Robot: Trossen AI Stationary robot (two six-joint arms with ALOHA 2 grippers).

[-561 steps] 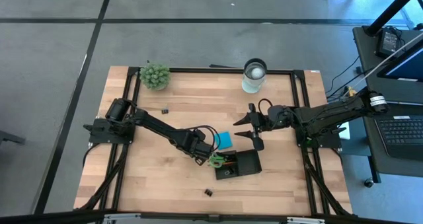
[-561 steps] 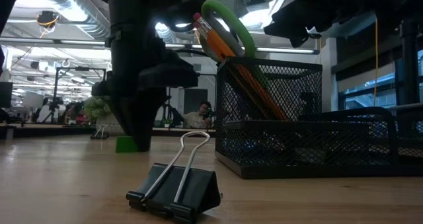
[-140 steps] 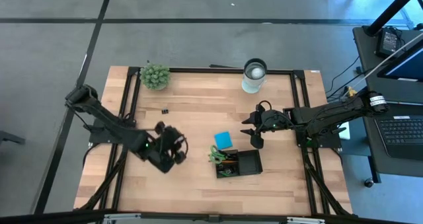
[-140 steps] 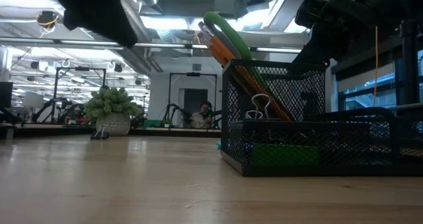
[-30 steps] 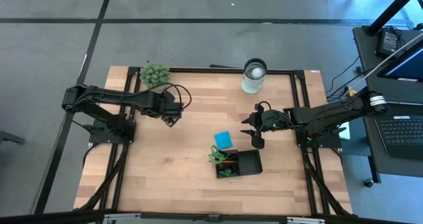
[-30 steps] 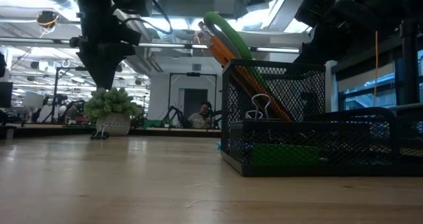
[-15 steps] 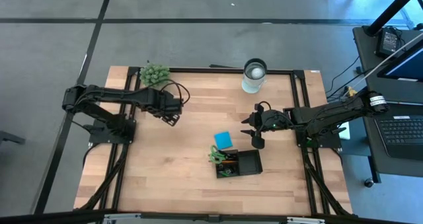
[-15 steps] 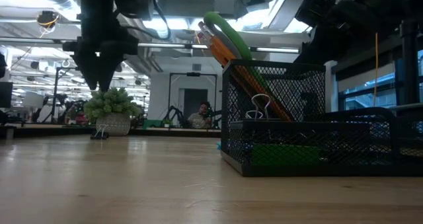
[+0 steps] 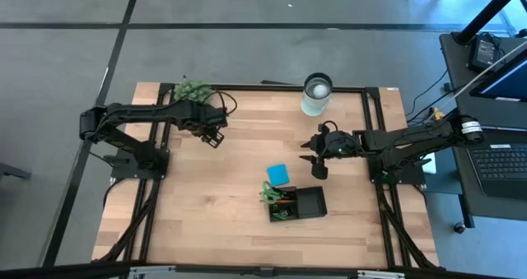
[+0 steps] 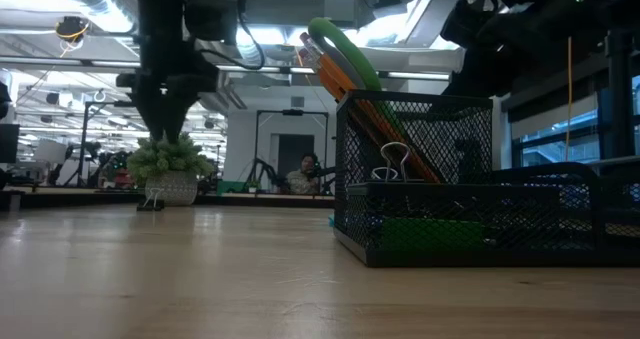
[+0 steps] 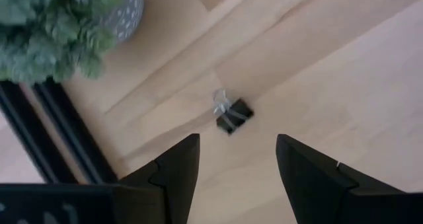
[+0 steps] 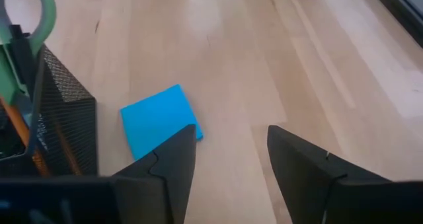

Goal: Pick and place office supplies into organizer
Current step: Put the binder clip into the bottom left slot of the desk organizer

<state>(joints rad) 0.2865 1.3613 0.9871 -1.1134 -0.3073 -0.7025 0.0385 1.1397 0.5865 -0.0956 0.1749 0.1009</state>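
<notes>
A: Left gripper (image 9: 216, 137)?

B: It hung over the far left part of the pale wooden worktop (image 9: 230, 221), beside the fuzzy green plant ball (image 9: 192, 90) in its grey pot. Fingers about half open, holding nothing. Below them lay a tiny black binder clip with silver wire handles (image 11: 232, 113), flat on the boards.

A: Right gripper (image 9: 317, 164)?

B: Over mid-worktop toward the right edge, fingers apart, empty. The blue square note pad (image 9: 279, 174) lay flat just beside it, close to the black wire-mesh organizer (image 9: 298, 204) but not in it.

A: Organizer contents?

B: Green-handled scissors (image 10: 345, 41) and thin orange-brown pencils (image 10: 352, 87) stood slanted in the tall compartment. A small green block (image 10: 430, 233) sat low behind the mesh, and another clip's wire loops (image 10: 393, 160) showed above it. The organizer stood nearer the worktop's near edge, right of centre.

A: Anything else?

B: A clear round cup (image 9: 317, 94) at the far edge.
</notes>
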